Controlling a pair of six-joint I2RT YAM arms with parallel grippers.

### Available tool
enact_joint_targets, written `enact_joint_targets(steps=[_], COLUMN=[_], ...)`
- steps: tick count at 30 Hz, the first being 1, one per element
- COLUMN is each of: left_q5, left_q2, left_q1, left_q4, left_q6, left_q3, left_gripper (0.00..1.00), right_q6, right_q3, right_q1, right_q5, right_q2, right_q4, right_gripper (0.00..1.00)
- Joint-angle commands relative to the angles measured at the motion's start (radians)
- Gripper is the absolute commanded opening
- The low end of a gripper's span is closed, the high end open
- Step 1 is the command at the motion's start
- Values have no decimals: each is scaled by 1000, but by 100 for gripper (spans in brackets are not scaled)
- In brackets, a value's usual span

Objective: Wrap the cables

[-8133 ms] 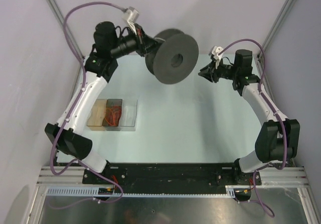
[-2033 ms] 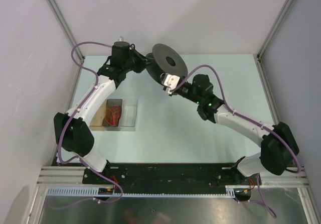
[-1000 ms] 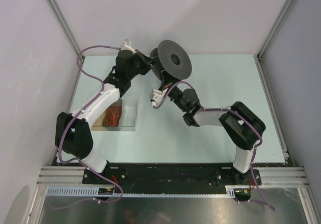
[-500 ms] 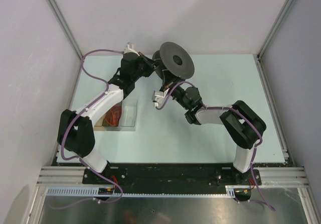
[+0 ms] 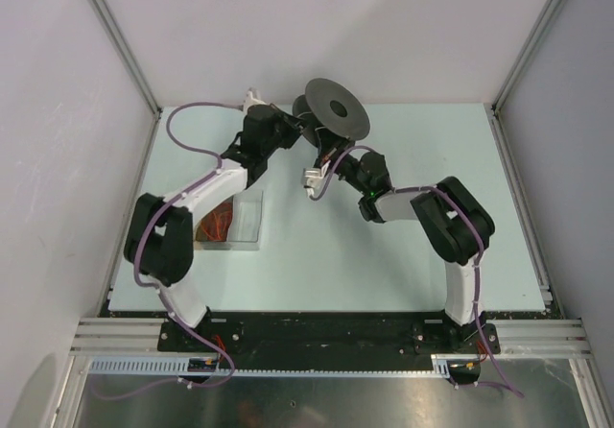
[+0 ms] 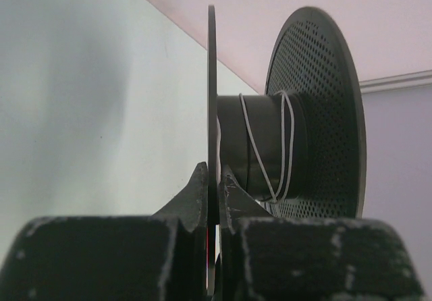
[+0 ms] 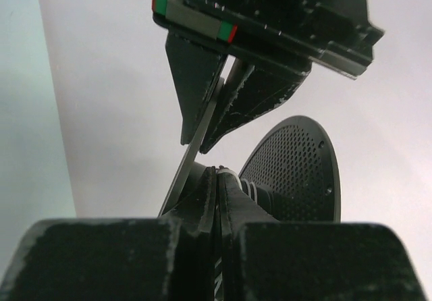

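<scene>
A black spool (image 5: 337, 108) with perforated flanges is held off the table at the back. My left gripper (image 5: 303, 128) is shut on the thin edge of its near flange (image 6: 212, 78), its tips (image 6: 214, 179) pinching the disc. The white cable (image 6: 284, 139) lies in a few loose turns around the hub. My right gripper (image 5: 332, 150) sits just below the spool, pointing up at the hub. Its fingers (image 7: 217, 178) are shut, with a bit of white cable (image 7: 224, 170) pinched at the tips. The left gripper (image 7: 219, 122) shows above them, clamped on the flange.
A clear plastic tray (image 5: 247, 219) holding orange-red bits sits on the table at the left, under the left forearm. Pale walls and metal posts (image 5: 115, 39) close in the back and sides.
The spool and left gripper have come down closer to the table. The right gripper has swung from below-right of the spool to right under it, its arm folding closer.
</scene>
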Motion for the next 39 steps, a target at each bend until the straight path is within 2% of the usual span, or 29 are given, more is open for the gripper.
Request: enact_joint_targets(steps=[1, 12, 18, 28, 33, 39], left_q5=[163, 236, 259, 212, 203, 190], left_q2=[71, 318, 489, 690, 748, 758], left_q1=[-46, -14, -9, 13, 24, 34], left_q4=[151, 270, 362, 369, 366, 350], left_q6=[-72, -125, -144, -118, -134, -130], left_q3=[5, 92, 198, 364, 391, 398], left_gripper=[0, 0, 0, 0, 7, 27], right_q6=[-43, -43, -50, -95, -112, -146], right_q3=[100, 296, 473, 823, 856, 854], right_q1=[-57, -154, -189, -231, -239, -252], right_q5=[-96, -126, -144, -184, -202, -219], right_q2=[96, 357, 516, 777, 818, 847], right_q4=[66, 68, 27, -135, -170, -189], right_gripper=[0, 0, 0, 0, 0, 0])
